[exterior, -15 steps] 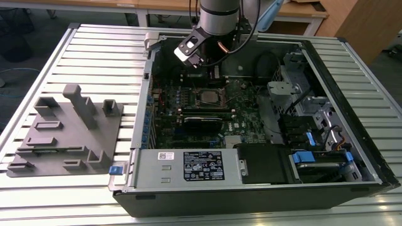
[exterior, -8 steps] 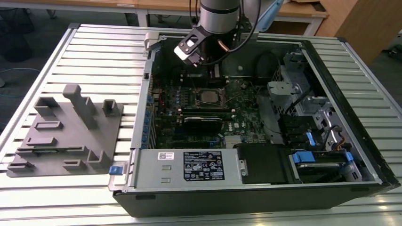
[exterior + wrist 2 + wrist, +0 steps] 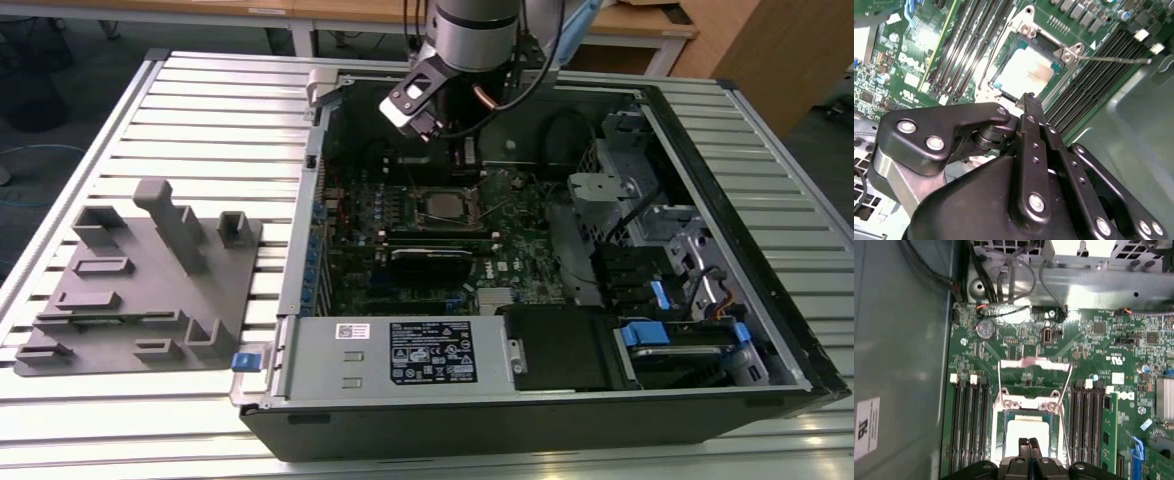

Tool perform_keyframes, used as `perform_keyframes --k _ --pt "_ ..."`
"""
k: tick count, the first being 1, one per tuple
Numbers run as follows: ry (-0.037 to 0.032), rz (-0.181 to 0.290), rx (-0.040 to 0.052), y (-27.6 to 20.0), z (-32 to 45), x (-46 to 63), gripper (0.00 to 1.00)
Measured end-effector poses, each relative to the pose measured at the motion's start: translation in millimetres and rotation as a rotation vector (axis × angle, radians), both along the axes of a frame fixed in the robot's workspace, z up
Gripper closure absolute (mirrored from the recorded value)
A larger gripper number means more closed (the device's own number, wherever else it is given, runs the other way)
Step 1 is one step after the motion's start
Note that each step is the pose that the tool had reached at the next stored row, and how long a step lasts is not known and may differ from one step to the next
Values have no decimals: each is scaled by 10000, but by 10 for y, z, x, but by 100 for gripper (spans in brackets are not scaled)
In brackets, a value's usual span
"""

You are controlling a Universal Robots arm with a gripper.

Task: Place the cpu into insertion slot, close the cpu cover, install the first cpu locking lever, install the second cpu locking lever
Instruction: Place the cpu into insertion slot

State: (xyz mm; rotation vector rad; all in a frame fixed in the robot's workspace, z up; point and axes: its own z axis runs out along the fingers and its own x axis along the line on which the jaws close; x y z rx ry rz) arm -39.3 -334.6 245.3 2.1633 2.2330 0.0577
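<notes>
While the cpu (image 3: 1026, 432) sits in the insertion slot (image 3: 1000, 440), cpu cover (image 3: 1029, 402) open.
Gripper (image 3: 1029, 441) fingers (image 3: 1031, 102) pressed together, holding nothing; cpu just beyond them.

The cpu (image 3: 1026, 429), silvery-tan top up, is lying flat in the insertion slot (image 3: 1030, 403); the cpu cover (image 3: 1032, 364) is standing open, tilted back off it

One cpu (image 3: 1026, 431), two locking levers (image 3: 1114, 59) — one pincer (image 3: 1028, 442), one computer case (image 3: 534, 425)

Ribbed metal table (image 3: 200, 110), wooden desks (image 3: 360, 12) behind, grey floor (image 3: 827, 160).
</notes>
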Motion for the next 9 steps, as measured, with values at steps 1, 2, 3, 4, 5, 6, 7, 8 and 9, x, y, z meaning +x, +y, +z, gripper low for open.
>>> perform_keyframes --k 1,2,3,4,5,6,7,8,9 --pt "-1 -2 1 0 0 7 90" --pt "0 -2 1 0 0 8 90" --pt "-1 -3 2 0 -1 9 90" --pt "0 -4 1 0 0 9 90" --pt "0 -3 1 0 0 9 90" --pt "0 -3 1 0 0 9 90" --pt "-1 -3 6 0 0 8 90" --pt "-7 -3 12 -1 0 -1 90" --pt "-16 -1 16 -1 -2 -19 90"
